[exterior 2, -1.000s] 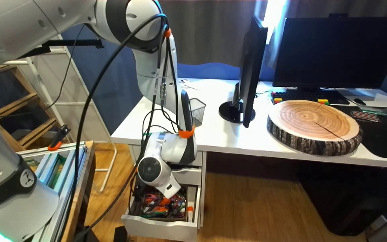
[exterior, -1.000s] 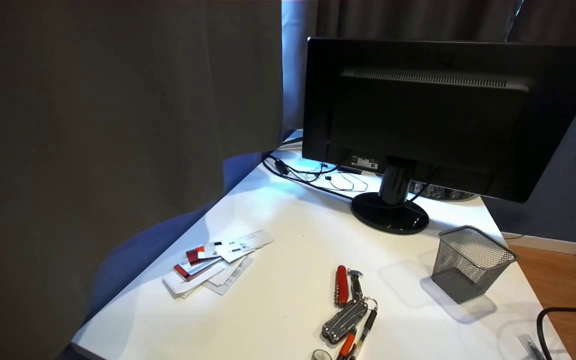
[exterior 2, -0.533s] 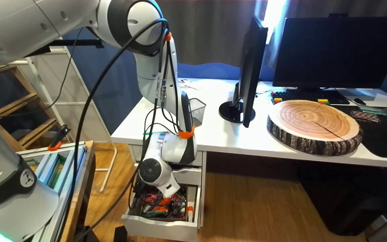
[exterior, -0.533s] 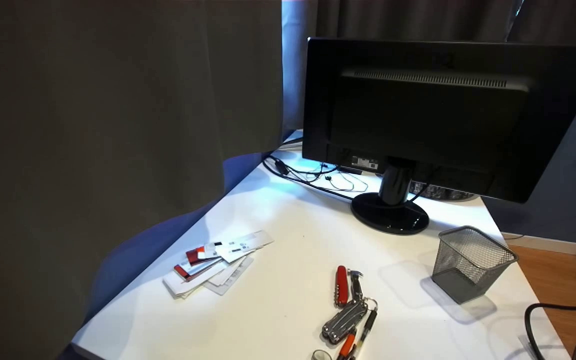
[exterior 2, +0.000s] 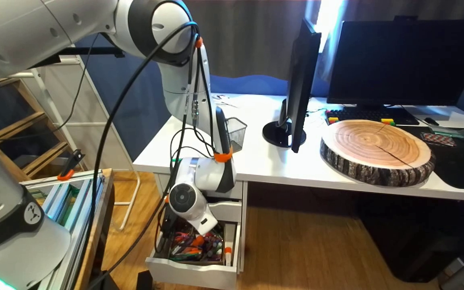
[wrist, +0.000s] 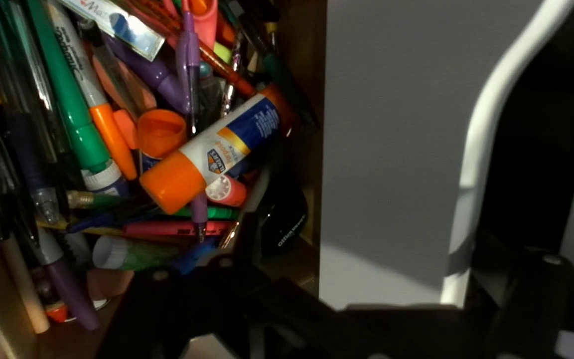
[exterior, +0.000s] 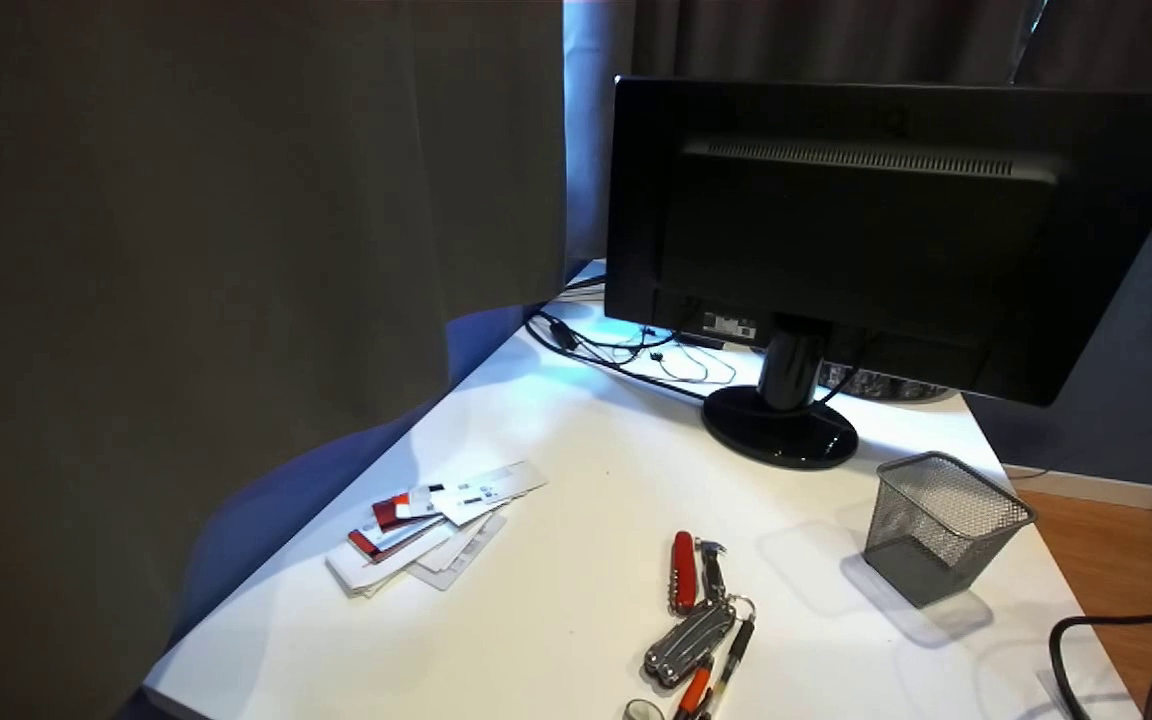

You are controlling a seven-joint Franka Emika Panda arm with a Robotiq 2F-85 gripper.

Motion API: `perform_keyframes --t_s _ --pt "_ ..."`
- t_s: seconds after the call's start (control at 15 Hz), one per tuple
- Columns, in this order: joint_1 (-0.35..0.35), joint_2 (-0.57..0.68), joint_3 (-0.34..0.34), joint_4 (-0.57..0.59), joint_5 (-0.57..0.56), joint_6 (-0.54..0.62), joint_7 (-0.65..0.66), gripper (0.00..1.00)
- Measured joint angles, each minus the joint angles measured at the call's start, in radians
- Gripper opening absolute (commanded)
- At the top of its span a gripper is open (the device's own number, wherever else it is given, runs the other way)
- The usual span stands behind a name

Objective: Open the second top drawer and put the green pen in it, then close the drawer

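Pen drawer [exterior 2: 193,274] open, gripper [wrist: 386,244] spread wide

Drawers: In an exterior view the pen drawer stands pulled out beneath the desk [exterior 2: 252,165], loaded with assorted pens and markers [exterior 2: 195,247]. Directly above it sits a drawer front [exterior 2: 228,211], dark along its top edge. The robot arm [exterior 2: 208,175] reaches down past the desk's front edge, its end above the pen drawer in that view.

Gripper: In the wrist view the jaws stand wide apart. One side shows against the pens, the other against darkness beyond the drawer front, which lies between the two as a grey panel with a pale curved edge. Whether either finger touches it cannot be determined.

Task item: The green pen [exterior 2: 177,160], as far as it can be identified, shows as a thin green strip on the desk near its front edge, in an exterior view. Most of it is covered.

Drawer contents: A glue stick [wrist: 227,142] with an orange cap lies aslant on top of the pile and crosses over a purple pen [wrist: 190,62]. Near it, a green marker [wrist: 68,87] and an orange-capped white marker [wrist: 110,134] lie side by side.

Desk: In both exterior views a monitor [exterior: 876,230] stands on a round black base, with a wire-mesh cup [exterior: 946,530] upright near it. In an exterior view a red pocketknife [exterior: 684,572] lies just beside a hammer-headed tool [exterior: 713,575], near a folded multi-tool [exterior: 691,642]; papers [exterior: 476,490] lie heaped well apart from these.
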Motion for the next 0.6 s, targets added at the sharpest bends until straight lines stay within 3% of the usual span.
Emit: perform_keyframes --t_s 0.6 --pt "0.042 -0.011 -0.066 -0.036 -0.009 0.076 0.0 1.0"
